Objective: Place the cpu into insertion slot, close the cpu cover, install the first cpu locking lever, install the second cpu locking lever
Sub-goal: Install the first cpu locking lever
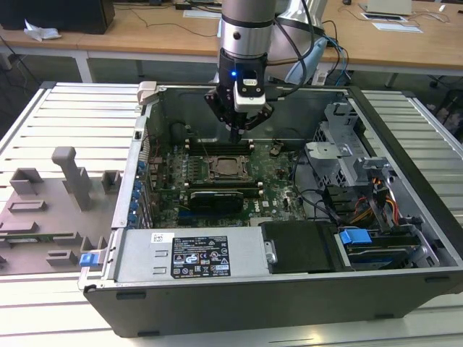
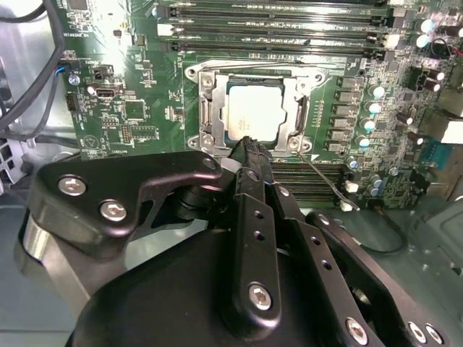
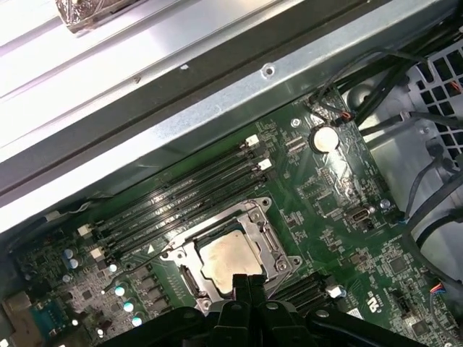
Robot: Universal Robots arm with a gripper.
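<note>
Gripper [image 2: 246, 147] is pinched shut, empty, tip by the cpu cover [image 2: 207, 116]. I'd catch that loose locking lever [image 2: 325, 178] squarely, push slow.

No print is readable; the power supply's [image 1: 246, 253] black label [image 1: 200, 258] and white sticker [image 1: 160, 237], well away from the jaws, are illegible.

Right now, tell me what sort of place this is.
Probably a robotics lab: an open computer case on a slatted metal table, wooden desks behind, a robot arm over the motherboard.
</note>
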